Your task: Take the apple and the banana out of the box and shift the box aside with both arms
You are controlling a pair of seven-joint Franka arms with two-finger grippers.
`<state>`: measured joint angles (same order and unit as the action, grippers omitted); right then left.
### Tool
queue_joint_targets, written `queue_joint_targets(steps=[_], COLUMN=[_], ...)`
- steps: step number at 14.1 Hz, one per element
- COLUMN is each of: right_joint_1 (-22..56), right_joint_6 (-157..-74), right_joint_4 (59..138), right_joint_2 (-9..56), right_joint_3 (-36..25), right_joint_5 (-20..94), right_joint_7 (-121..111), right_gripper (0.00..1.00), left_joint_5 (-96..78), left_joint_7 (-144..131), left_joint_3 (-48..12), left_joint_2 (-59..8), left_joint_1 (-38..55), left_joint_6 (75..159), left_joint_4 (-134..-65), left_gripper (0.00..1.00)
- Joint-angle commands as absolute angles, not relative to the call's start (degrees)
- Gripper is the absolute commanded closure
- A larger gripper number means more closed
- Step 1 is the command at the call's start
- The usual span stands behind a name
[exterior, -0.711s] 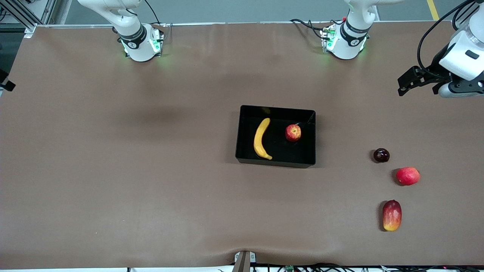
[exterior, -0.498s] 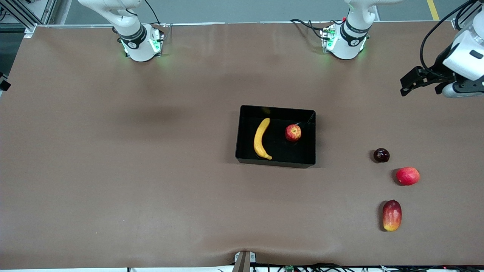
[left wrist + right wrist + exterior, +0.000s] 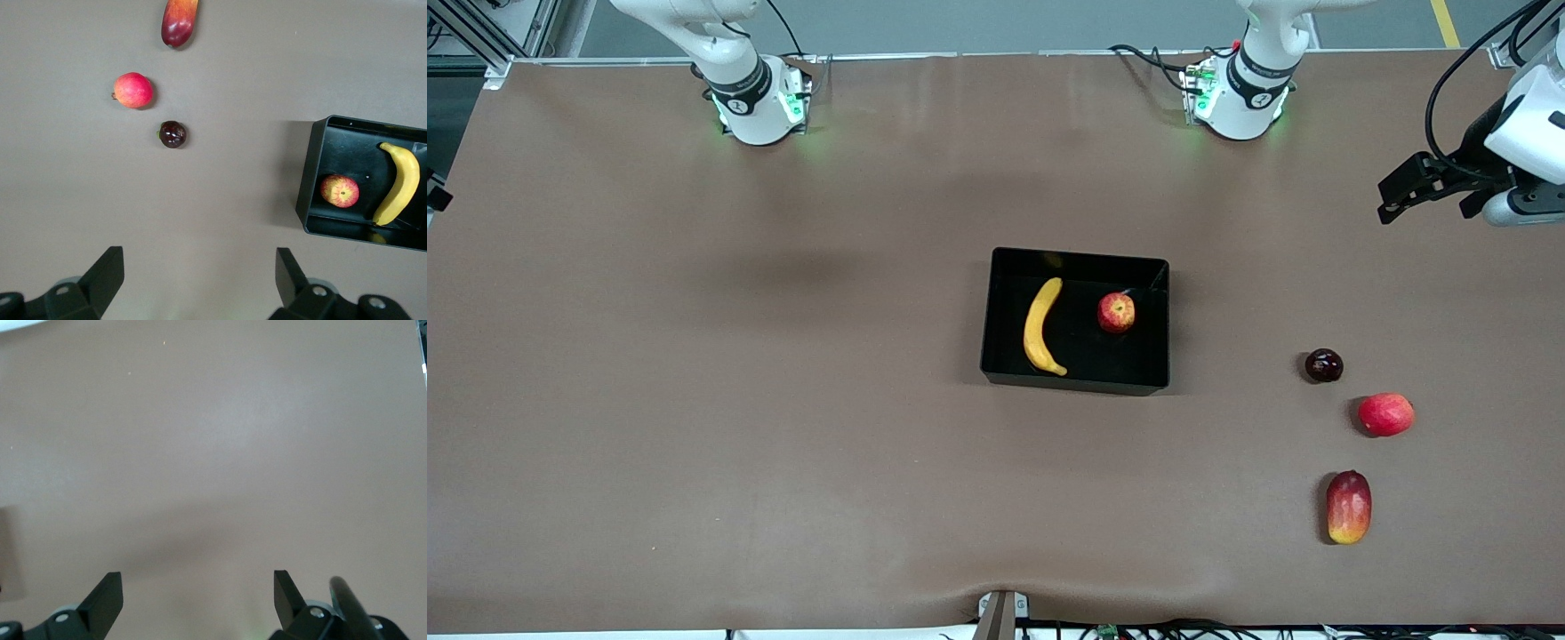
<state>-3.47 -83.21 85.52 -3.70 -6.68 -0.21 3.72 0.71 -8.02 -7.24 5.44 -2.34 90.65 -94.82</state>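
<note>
The black box (image 3: 1076,255) stands at the table's middle. The yellow banana (image 3: 1040,329) and the red apple (image 3: 1116,312) lie in it, side by side and apart. My left gripper (image 3: 1414,182) is up in the air over bare table at the left arm's end, open and empty. In the left wrist view its jaws (image 3: 200,257) stand wide apart, with the box (image 3: 312,173), the apple (image 3: 339,191) and the banana (image 3: 400,183) off to one side. My right gripper (image 3: 198,580) is open and empty over bare table, almost out of the front view.
Toward the left arm's end lie a dark purple round fruit (image 3: 1323,365), a round red fruit (image 3: 1385,414) and, nearest the front camera, a red-yellow mango (image 3: 1348,507). The brown table top lies flat at the front edge (image 3: 1000,596).
My left gripper has drifted toward the left arm's end of the table and a little higher. The box and all the fruits have not moved.
</note>
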Motion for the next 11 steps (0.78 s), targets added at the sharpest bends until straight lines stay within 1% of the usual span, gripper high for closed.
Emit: queue_joint_targets(steps=[1, 6, 8, 11], right_joint_1=[-3.08, -2.29, -2.29, -2.72], right_joint_6=[-81.30, -77.87, -77.96, -78.57], right_joint_4=[84.29, 84.20, 84.20, 84.20], right_joint_2=[-3.34, -3.34, -3.34, -2.03], right_joint_3=[-6.15, -5.98, -5.98, -6.06], right_joint_5=[-0.70, -0.09, -0.17, -0.17], right_joint_7=[3.78, 3.78, 3.78, 3.78], right_gripper=[0.00, 0.00, 0.00, 0.00], left_joint_5=[0.79, 0.79, 0.79, 0.70], left_joint_7=[-7.21, -8.08, -8.35, -12.10], left_joint_3=[-7.47, -7.64, -8.43, -12.29], left_joint_2=[5.19, 3.61, 1.24, -3.06], left_joint_1=[-2.72, -2.38, -1.85, -1.85], left_joint_6=[89.30, 89.30, 90.52, 95.25], left_joint_4=[-93.60, -93.43, -93.51, -94.91], left_gripper=[0.00, 0.00, 0.00, 0.00])
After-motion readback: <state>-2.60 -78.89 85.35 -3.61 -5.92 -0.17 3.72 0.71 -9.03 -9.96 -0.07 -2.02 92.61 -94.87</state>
